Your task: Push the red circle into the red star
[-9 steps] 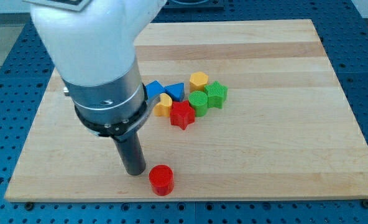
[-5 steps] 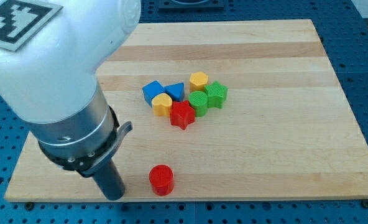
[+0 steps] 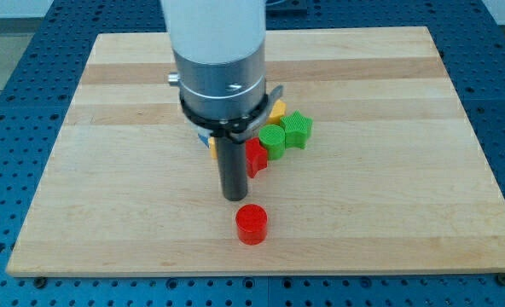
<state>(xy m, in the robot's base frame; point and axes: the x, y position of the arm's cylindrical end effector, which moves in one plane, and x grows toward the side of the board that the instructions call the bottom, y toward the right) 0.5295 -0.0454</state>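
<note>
The red circle [image 3: 252,224] lies on the wooden board [image 3: 389,170] near the view's bottom, at the middle. My tip [image 3: 235,198] stands just above and slightly left of it, a small gap apart. The red star [image 3: 257,157] sits right behind the rod, partly hidden by it, with its right part showing. The rod and arm body cover the left part of the block cluster.
A green circle [image 3: 273,141] and a green star [image 3: 298,129] sit right of the red star. A yellow block [image 3: 277,109] peeks out behind the arm. Slivers of a blue block [image 3: 203,136] and a yellow block [image 3: 211,148] show at the rod's left.
My tip moved from the view's bottom left to the right and up, now between the red circle and the star. The red circle has shifted right and slightly up.
</note>
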